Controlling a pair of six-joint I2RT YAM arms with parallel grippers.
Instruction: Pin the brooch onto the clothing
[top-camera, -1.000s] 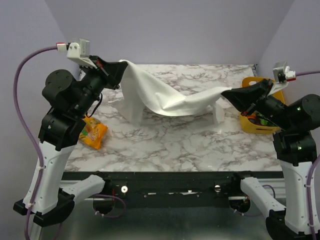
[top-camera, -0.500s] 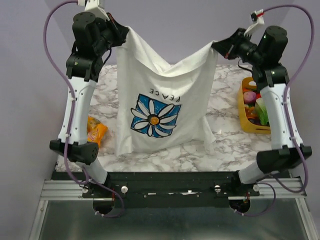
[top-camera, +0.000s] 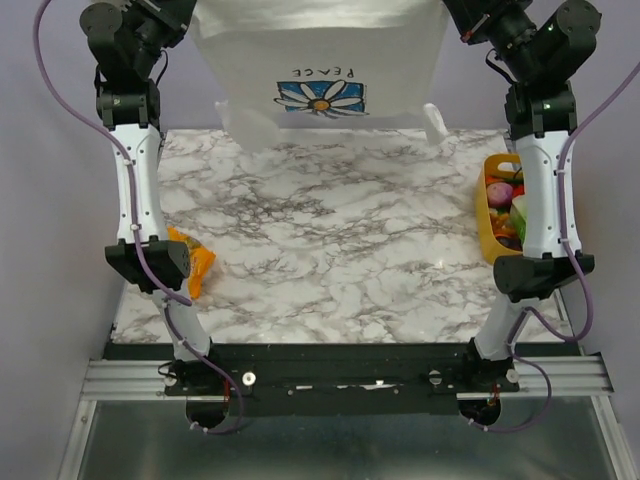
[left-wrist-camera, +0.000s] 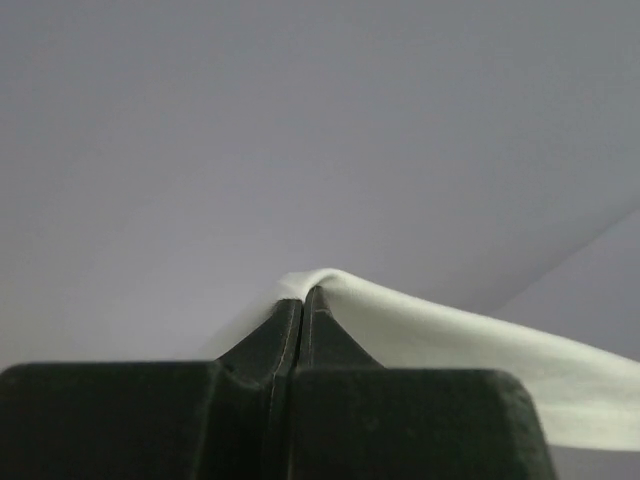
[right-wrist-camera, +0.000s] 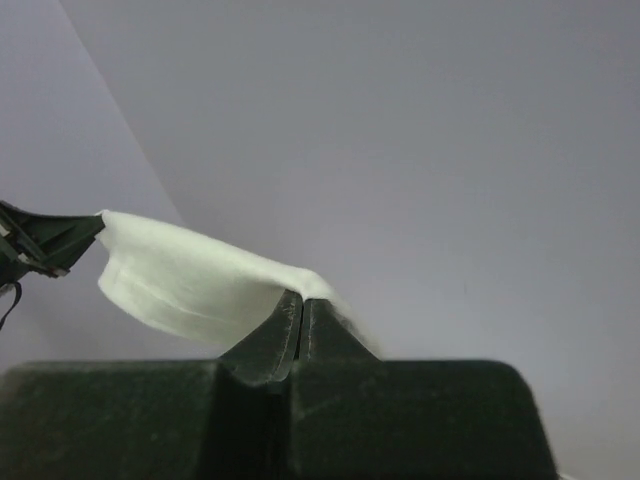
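The white T-shirt (top-camera: 300, 45) hangs in the air at the top of the top view, stretched between both arms, its blue flower print (top-camera: 320, 97) facing the camera and its sleeves dangling above the table's far edge. My left gripper (top-camera: 190, 12) is shut on the shirt's left corner; the wrist view shows the cloth (left-wrist-camera: 450, 345) pinched at the gripper (left-wrist-camera: 303, 296). My right gripper (top-camera: 450, 12) is shut on the right corner; its wrist view shows the cloth (right-wrist-camera: 190, 280) at the gripper (right-wrist-camera: 303, 300). The brooch is not in view.
A marble table (top-camera: 330, 240) lies below. An orange snack packet (top-camera: 192, 265) lies at the left edge by the left arm. A yellow basket (top-camera: 492, 215) of colourful items stands at the right edge. Grey walls close in behind.
Both arms have risen a little, lifting the shirt higher and spreading it so it hangs near the top of the view.
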